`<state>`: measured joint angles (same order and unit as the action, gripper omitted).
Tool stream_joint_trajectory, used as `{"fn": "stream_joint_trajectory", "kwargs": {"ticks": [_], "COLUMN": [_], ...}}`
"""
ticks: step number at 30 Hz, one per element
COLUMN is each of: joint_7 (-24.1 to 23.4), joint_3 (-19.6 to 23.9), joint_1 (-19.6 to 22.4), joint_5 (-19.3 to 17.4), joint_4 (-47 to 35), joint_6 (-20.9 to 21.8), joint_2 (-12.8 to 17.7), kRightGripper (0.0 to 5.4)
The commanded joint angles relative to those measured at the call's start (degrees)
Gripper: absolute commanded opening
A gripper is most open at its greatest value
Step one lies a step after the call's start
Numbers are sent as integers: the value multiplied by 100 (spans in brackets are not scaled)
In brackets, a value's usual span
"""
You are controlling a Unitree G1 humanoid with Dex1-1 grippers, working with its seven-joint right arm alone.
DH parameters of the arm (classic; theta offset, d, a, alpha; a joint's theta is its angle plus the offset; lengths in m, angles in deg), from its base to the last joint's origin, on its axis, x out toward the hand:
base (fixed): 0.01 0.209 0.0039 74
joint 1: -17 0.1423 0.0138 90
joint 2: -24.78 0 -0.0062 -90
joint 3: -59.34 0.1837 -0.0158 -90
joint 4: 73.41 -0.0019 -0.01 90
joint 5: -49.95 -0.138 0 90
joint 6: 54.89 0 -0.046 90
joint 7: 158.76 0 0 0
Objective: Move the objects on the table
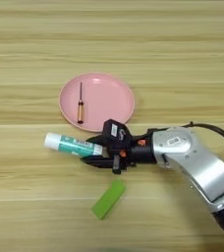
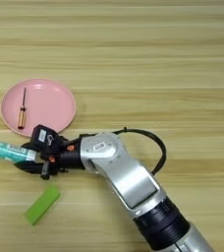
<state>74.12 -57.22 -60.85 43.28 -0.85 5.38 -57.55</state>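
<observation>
A white tube with a teal label (image 1: 67, 143) is held just above the table (image 1: 182, 59), just below the round pink plate (image 1: 106, 96). My right gripper (image 1: 86, 151) reaches in from the right and is closed on the tube. Its two black fingers straddle the tube's right end, one on the far side and one on the near side. A small orange-handled screwdriver (image 1: 80, 106) rests on the left part of the plate. A green rectangular block (image 1: 108, 199) lies slanted below the gripper, apart from it.
The silver forearm (image 2: 124, 177) runs from the bottom right corner toward the gripper. A black cable (image 2: 151, 142) loops above its wrist. Bare wood lies beyond the plate and to the right of the arm.
</observation>
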Motion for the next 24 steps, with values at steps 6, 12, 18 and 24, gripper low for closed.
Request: {"fn": "stream_joint_trajectory", "kwargs": {"ticks": [6, 12, 18, 24], "joint_7": [-95, -90, -92, -80], "joint_3": [66, 23, -8, -65], "joint_1": [195, 183, 168, 126], "joint_5": [87, 125, 170, 262], "joint_4": [-58, 5, 49, 88], "joint_6": [284, 323, 368, 447], "joint_2": [8, 10, 12, 28], "kRightGripper": [167, 167, 167, 167]}}
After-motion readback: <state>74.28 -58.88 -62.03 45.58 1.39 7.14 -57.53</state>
